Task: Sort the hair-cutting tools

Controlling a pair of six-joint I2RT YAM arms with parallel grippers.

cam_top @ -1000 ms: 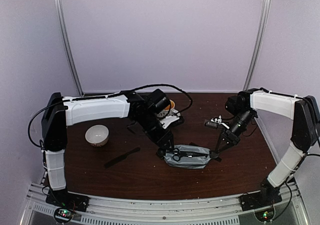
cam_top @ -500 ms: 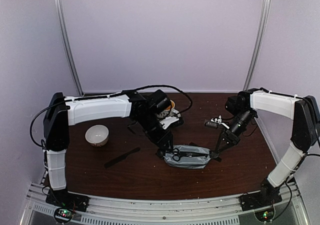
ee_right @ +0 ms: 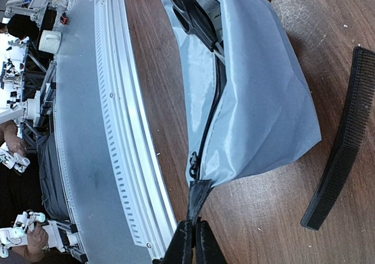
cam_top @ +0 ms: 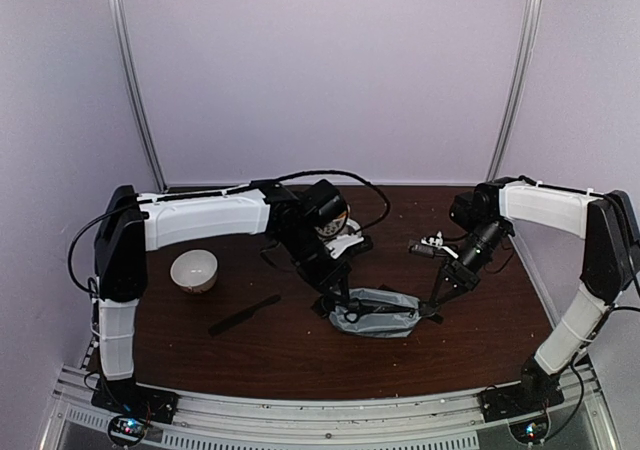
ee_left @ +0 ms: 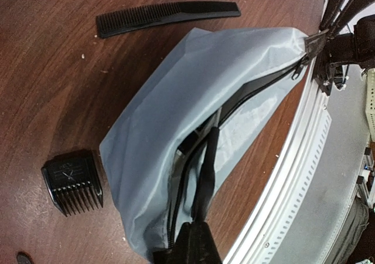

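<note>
The grey zip pouch [cam_top: 378, 315] lies open at mid-table. My left gripper [cam_top: 333, 298] is at its left end, shut on the black handle of a pair of scissors [ee_left: 205, 170] whose blades reach into the opening; the handle loops [ee_right: 186, 9] show in the right wrist view. My right gripper [ee_right: 192, 232] is shut on the black tab at the pouch's [ee_right: 258, 88] right end, by the zip pull. One black comb [cam_top: 245, 314] lies left of the pouch. Another comb [ee_left: 167, 14] lies behind it, also in the right wrist view [ee_right: 343, 146]. A small black toothed block [ee_left: 73, 182] sits beside the pouch [ee_left: 176, 100].
A white bowl [cam_top: 194, 270] stands at the left. A patterned mug [cam_top: 332, 222] is partly hidden behind my left arm. The metal rail [ee_right: 117, 129] of the table's near edge runs close to the pouch.
My left wrist has shifted slightly to the right and back. The scissors that lay on top of the pouch now sit deeper in its opening. The right arm has not moved.
</note>
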